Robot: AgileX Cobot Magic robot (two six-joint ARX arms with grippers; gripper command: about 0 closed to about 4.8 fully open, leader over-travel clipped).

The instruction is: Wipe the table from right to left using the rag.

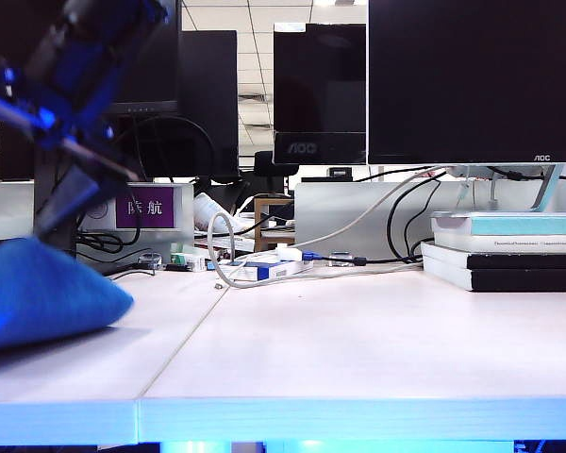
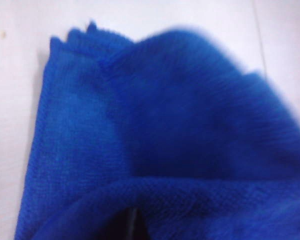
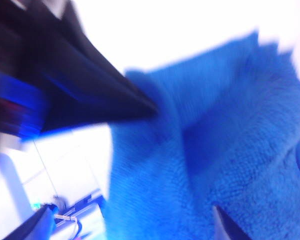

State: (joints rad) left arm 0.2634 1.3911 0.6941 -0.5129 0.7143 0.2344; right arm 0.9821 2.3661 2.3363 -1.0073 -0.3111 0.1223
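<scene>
- Rag: heaped on the table at its far left end in the exterior view, directly under a blurred arm. Cannot tell which arm.
- Right gripper: jaws apart. The left gripper's dark fingers hold the cloth's edge, and the right gripper's own tips show low in its wrist view. The rag bulges up between and below them. Looks pinched by the left gripper.
- Left gripper: hangs close above the rag, which fills its wrist view. No fingers in sight, only a dark slit under a fold nearest the camera. They are together, and the cloth's edge looks clamped.
- Rest of the table to the right of both tools: bare white top out to the cables and stacked books at the back.
- Step in hand, as a judgement: the left gripper holds up the rag while the right one moves in to grasp it. The rag sits at the left end and the right jaws stand wide over it, which reads as a hand-off.
- Next move probably calls for closing the right fingers on the rag, without snagging fibres or dragging the rag back rightward.
- If another pass is wanted: grip deep into the thick fold, not the thin edge, and press flat before sliding.
</scene>
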